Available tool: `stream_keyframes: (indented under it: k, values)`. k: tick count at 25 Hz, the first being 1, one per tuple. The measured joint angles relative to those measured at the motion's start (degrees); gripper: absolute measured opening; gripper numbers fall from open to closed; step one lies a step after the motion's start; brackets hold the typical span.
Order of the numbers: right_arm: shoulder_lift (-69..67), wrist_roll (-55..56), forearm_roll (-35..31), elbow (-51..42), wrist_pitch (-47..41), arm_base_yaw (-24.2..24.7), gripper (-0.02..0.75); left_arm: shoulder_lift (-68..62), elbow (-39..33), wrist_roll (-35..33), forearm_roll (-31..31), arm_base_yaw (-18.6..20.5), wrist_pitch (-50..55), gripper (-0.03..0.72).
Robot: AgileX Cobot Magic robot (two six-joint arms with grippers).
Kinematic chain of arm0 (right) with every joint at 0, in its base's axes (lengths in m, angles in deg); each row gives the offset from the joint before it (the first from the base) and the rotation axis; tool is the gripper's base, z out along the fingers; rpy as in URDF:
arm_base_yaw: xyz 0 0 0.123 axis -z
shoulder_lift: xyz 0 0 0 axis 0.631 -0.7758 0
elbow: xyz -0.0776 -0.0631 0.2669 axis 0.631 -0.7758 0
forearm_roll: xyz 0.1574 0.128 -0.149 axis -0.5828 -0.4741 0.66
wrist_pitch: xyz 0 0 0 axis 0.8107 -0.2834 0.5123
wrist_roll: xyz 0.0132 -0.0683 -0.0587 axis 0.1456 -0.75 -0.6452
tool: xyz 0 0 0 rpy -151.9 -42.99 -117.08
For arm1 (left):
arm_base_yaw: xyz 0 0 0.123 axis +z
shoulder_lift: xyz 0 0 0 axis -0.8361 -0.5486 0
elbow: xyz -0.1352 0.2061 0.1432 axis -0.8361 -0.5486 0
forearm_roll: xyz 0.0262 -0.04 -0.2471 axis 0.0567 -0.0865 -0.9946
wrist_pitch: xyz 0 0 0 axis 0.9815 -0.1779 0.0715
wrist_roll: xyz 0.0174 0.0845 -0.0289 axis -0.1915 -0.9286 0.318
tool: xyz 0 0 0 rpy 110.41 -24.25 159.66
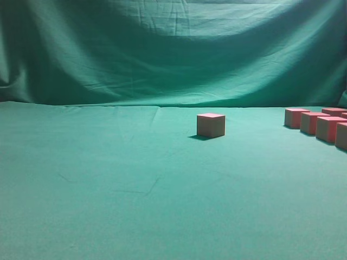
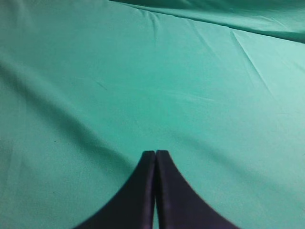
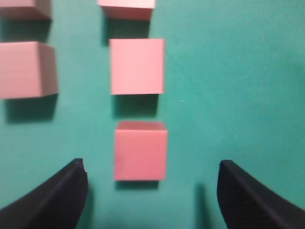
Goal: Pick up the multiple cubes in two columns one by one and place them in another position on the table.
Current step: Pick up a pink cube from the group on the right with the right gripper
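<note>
One pinkish-red cube (image 1: 211, 125) stands alone near the middle of the green table (image 1: 108, 189). Several more cubes (image 1: 317, 123) sit in two columns at the right edge of the exterior view. In the right wrist view my right gripper (image 3: 151, 174) hangs open above those columns, with the nearest cube (image 3: 140, 150) just ahead of its fingertips, roughly on their midline, and a second cube (image 3: 137, 66) beyond it. Nothing is between its fingers. My left gripper (image 2: 156, 153) is shut, empty, over bare cloth. Neither arm shows in the exterior view.
A wrinkled green backdrop (image 1: 173, 49) rises behind the table. In the right wrist view the other column (image 3: 26, 69) lies to the left of the nearest cubes. Bare cloth spreads over the table's left and front.
</note>
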Motion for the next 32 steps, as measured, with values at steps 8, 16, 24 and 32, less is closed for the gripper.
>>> stream_keyframes:
  k: [8, 16, 24, 32]
  values:
    - [-5.1, 0.0, -0.7, 0.0, 2.9, 1.0, 0.561, 0.0, 0.0, 0.0, 0.0, 0.0, 0.0, 0.0]
    - [-5.9, -0.7, -0.7, 0.0, 4.2, 1.0, 0.258, 0.0, 0.0, 0.0, 0.0, 0.0, 0.0, 0.0]
    - [-6.3, -3.5, -2.0, 5.3, -5.4, -2.2, 0.262, 0.0, 0.0, 0.0, 0.0, 0.0, 0.0, 0.0]
    - [-6.1, -7.1, -2.7, 24.3, -17.3, -14.6, 0.262, 0.0, 0.0, 0.0, 0.0, 0.0, 0.0, 0.0]
